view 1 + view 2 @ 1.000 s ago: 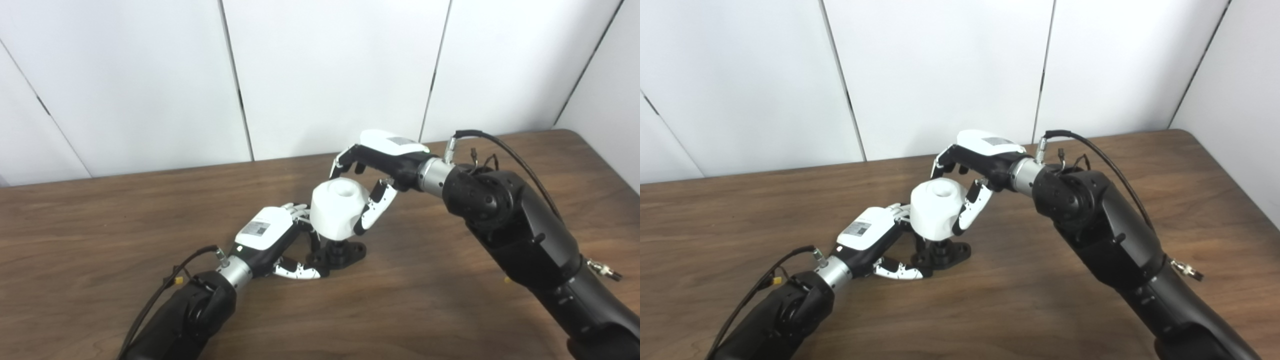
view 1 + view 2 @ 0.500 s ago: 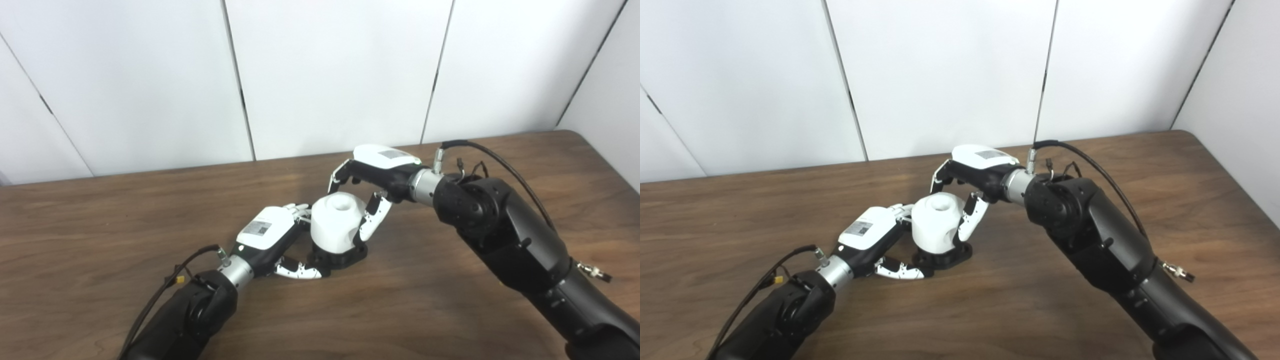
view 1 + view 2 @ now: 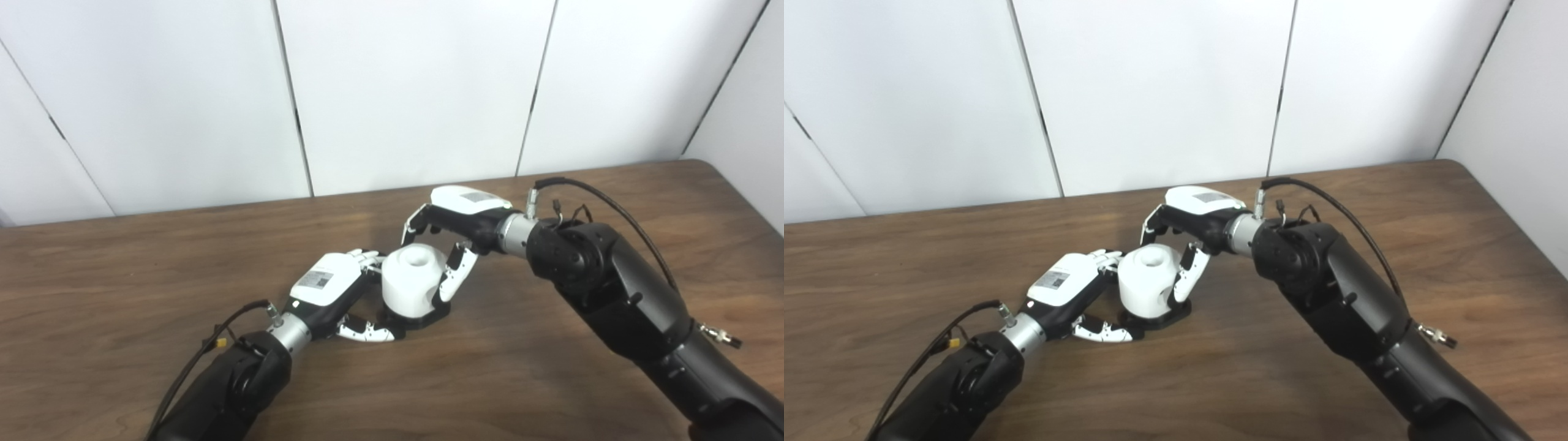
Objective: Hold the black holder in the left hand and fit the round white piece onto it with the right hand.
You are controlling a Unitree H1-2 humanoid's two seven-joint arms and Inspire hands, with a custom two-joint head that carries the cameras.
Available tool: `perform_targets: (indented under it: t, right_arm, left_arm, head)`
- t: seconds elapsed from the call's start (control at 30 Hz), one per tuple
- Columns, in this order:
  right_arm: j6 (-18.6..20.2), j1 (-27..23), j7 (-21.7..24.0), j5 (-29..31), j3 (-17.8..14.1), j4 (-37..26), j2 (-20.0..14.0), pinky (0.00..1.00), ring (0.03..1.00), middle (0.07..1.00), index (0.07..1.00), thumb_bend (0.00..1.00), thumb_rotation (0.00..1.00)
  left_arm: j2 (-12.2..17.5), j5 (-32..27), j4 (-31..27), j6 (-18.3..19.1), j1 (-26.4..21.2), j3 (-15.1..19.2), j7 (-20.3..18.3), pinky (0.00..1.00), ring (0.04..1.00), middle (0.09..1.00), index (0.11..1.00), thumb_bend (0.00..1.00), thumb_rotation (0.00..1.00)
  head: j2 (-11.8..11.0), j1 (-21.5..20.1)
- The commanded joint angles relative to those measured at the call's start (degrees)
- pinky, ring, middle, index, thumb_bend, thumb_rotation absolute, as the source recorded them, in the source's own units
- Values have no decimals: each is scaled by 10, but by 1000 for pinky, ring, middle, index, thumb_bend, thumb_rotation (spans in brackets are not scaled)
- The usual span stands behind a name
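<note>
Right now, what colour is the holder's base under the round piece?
Black holder, clearest in the right eye view.

Matte black arms, silver wrist collars, black cables looped at each forearm; left hand and right hand white-shelled, label-marked, black-and-white fingers.

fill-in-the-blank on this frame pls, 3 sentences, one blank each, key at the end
1. The white piece sits on top of the black ____, covering all but its base.
2. The ____ hand grips the white piece, a thumb on its side and fingers arched over it.
3. The left hand steadies the holder on the ____ table.

Missing words: holder; right; wooden
</note>
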Motion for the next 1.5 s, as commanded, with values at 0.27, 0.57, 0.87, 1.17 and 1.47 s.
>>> perform_targets:
  t: [0.27,0.57,0.87,1.17,1.47]
  right_arm:
    - [-38,-6,-25,-5,5,14,6,715,792,753,480,523,136]
    - [-54,1,-23,-10,18,20,6,714,782,747,480,523,137]
    - [-57,1,-21,-11,18,23,7,731,789,747,480,524,137]
    - [-40,-3,-6,-3,9,13,3,693,788,792,750,850,267]
    - [-36,-3,-2,-1,-2,4,6,680,782,814,901,895,248]
  left_arm:
    - [-1,20,9,8,5,-18,-33,933,908,868,482,524,71]
    - [-3,22,11,7,3,-19,-30,920,902,863,482,524,72]
    - [-4,18,14,8,3,-18,-32,925,908,865,482,524,72]
    - [-2,15,16,5,2,-15,-30,923,909,863,482,524,72]
    - [-1,17,17,2,3,-16,-26,932,912,864,482,524,72]
  head:
    - [2,4]
    - [3,6]
    - [2,6]
    - [0,4]
    - [0,5]
